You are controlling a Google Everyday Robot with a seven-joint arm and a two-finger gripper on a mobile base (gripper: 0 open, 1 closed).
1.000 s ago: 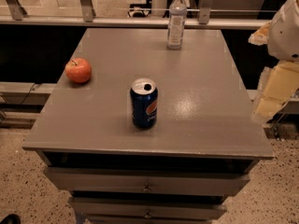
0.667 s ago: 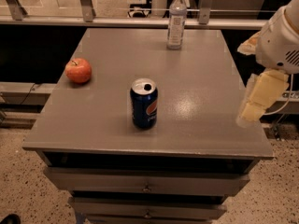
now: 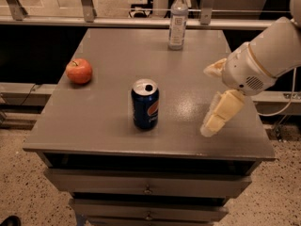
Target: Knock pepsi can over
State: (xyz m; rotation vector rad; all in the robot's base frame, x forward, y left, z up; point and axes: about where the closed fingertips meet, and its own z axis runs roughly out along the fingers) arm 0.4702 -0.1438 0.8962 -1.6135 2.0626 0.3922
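The gripper [image 3: 208,101] has advanced leftward over the surface [image 3: 108,112]. The pepsi can [image 3: 145,104] stands upright near the front edge. The gripper is at its 3 o'clock, apart, fingers [image 3: 220,113] spread, empty. Recommend sweeping toward 9 o'clock, striking high on the can.

Grey tabletop [image 3: 108,126] of a drawer unit, carrying a red apple [image 3: 79,71] near its left edge and a clear plastic water bottle [image 3: 178,19], upright with white cap and label, near the far edge and well apart from the apple. Below the tabletop, stacked drawer fronts [image 3: 117,185] with small central knobs [image 3: 148,190] stand on a speckled floor [image 3: 19,182]; a metal rail [image 3: 117,21] runs behind the far edge. The end effector [image 3: 207,101] hangs over the right part of the tabletop, fingers spread apart.
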